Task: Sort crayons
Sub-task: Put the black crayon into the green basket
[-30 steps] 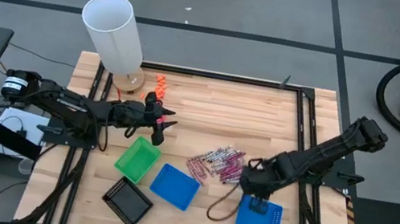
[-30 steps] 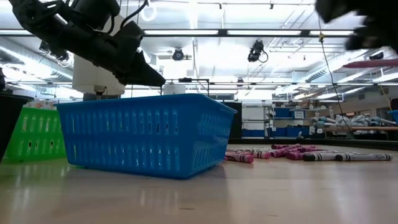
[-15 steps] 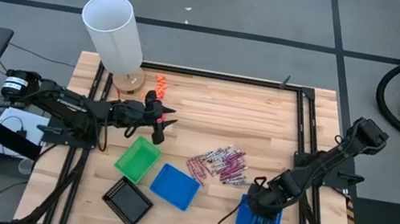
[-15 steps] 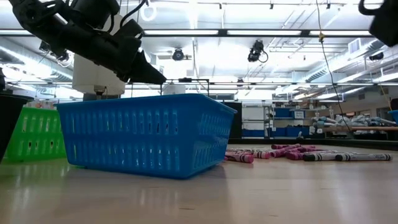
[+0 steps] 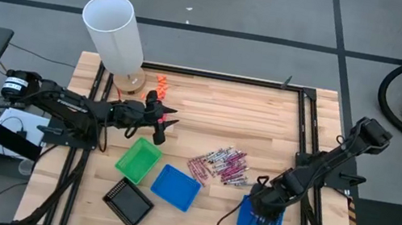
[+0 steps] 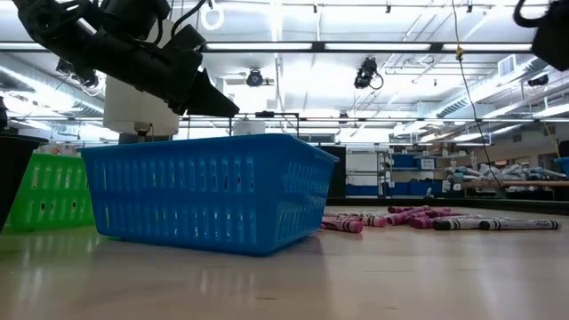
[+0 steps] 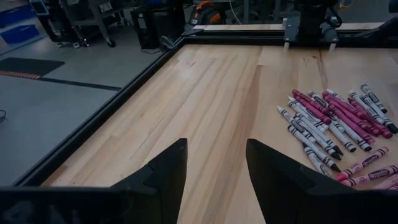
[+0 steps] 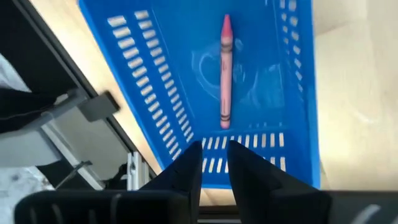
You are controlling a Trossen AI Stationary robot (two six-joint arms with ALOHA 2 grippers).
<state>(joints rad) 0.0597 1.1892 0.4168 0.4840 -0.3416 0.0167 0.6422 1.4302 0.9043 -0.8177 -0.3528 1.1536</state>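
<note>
Pale wooden planks make up the table [image 5: 210,106], framed by dark rails, with grey workshop floor around it. Near its middle lies the pile of crayons [image 5: 217,164], pinkish-red, maroon and silvery-grey sticks lying criss-cross and touching one another; the low view shows them flat on the wood to the right of a blue basket [image 6: 204,191]. One pink crayon [image 8: 225,71] lies apart from the pile, flat on the floor of the blue tray [image 8: 186,93] at the near right of the table.

Above that tray hangs the right gripper [image 5: 265,207], its arm folded in from the right edge of the table and angled down toward the near side. Its two dark fingers [image 8: 186,168] stand a small gap apart with nothing between them; the pink crayon lies free beyond their tips.

To the left of the pile sit a green tray [image 5: 138,158], the blue basket and, nearest, a black tray [image 5: 129,202], set in a triangular cluster. Farther left, the left gripper [image 5: 168,118] reaches in level from the left edge, held above the wood between the green tray and a white cylinder [image 5: 114,32] at the far left corner. Its fingers [image 7: 155,180] are spread and empty, pointing toward the crayon pile. Small orange bits [image 5: 161,84] lie just beside the cylinder's base.
</note>
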